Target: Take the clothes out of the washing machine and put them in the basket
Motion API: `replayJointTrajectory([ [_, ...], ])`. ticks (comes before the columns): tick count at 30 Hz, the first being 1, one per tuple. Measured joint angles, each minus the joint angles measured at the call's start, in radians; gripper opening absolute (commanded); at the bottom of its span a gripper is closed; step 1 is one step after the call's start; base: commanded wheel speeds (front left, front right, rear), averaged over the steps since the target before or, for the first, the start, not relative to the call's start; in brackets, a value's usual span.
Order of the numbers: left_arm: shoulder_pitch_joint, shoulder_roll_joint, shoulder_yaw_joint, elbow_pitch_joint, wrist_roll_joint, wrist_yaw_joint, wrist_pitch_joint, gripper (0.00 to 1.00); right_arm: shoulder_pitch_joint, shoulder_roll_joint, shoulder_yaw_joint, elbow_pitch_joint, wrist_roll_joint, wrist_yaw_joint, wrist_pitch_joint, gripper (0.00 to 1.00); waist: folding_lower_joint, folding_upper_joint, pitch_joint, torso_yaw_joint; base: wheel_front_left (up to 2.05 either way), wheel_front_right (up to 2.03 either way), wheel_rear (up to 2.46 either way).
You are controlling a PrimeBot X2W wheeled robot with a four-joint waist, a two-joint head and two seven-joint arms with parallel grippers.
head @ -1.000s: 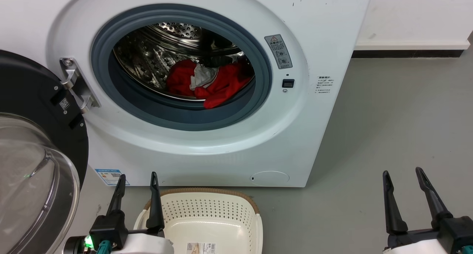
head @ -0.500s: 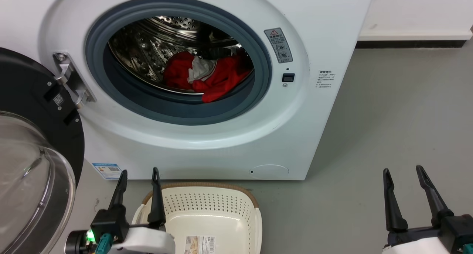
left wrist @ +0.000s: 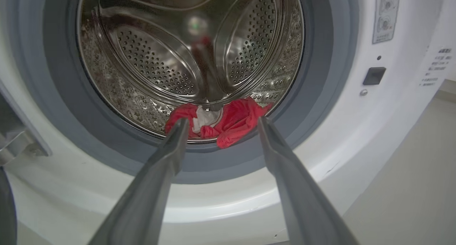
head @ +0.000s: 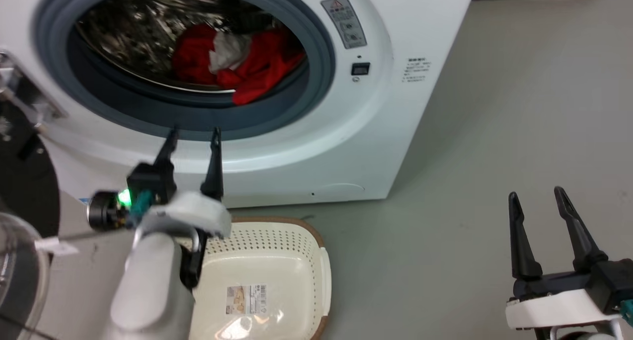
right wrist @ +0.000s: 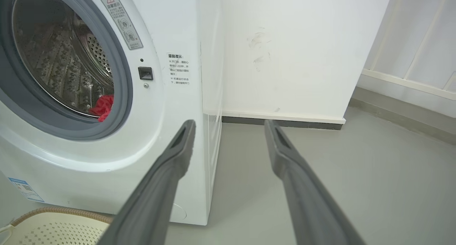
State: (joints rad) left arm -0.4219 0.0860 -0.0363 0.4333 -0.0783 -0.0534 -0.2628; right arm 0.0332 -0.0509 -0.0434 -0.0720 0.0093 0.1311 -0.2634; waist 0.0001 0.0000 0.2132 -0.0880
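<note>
Since 1 s ago L arm had reached forward: left gripper (head: 194,131) tips, then by the basket (head: 324,261) rim in view, now stood at the lower edge of the grey door ring (head: 292,107). Head cam had also swung, so the washing machine (head: 395,132) sliding up-left in view was cam motion, not its own. L fingers (head: 214,157) were spread, nothing between them, not yet past the ring. Red clothes (head: 257,68) w/ a white piece (head: 227,51) lay heaped at the bottom front of the drum (left wrist: 153,67), one fold spilling over the drum lip onto the ring, right of centre. Basket sat on the floor (head: 494,107) at the machine's foot, under the opening, holding just its paper label (head: 246,299). R side: right gripper (head: 535,194) was likewise spread and empty, over the floor well right of the machine. Judged step: reach-in, task barely begun. To do it well: keep jaws wide, come over the rubber lip rather than drag across it, and keep the heap framed between the fingers as L wrist cam had it. Go deep enough to take a bunch, not just the loose fold, close short of the steel, then lift clear of the lip before backing out. Prob. >1 trip; trailing fabric could snag on the ring.
</note>
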Motion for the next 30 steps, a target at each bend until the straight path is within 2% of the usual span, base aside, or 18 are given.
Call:
replayJointTrajectory([
  [6,-0.289,0.067,-0.019,0.270,0.018,-0.031,0.008,1.00,-0.047,0.000,0.022,-0.002,0.016,0.000,0.000,1.00,0.0001,0.0000,0.083,-0.056,0.00,0.00,0.00],
  [13,-0.610,0.131,-0.053,0.476,0.016,-0.062,0.112,1.00,-0.114,0.000,0.034,-0.011,0.051,0.000,0.000,1.00,0.0001,0.0000,0.197,-0.115,0.00,0.00,0.00],
  [18,-0.787,0.184,-0.096,0.583,0.010,-0.075,0.221,1.00,-0.155,-0.001,0.052,-0.016,0.080,0.000,0.000,1.00,0.0002,0.0000,0.284,-0.154,0.00,0.00,0.00],
  [22,-0.907,0.206,-0.126,0.634,-0.054,-0.075,0.319,1.00,-0.186,-0.001,0.072,-0.019,0.102,0.000,0.000,1.00,0.0001,0.0000,0.350,-0.185,0.00,0.00,0.00],
  [30,-1.098,0.282,-0.243,0.663,-0.193,-0.076,0.611,1.00,-0.241,-0.001,0.101,-0.028,0.141,0.000,0.000,1.00,0.0001,0.0000,0.472,-0.241,0.00,0.00,0.00],
])
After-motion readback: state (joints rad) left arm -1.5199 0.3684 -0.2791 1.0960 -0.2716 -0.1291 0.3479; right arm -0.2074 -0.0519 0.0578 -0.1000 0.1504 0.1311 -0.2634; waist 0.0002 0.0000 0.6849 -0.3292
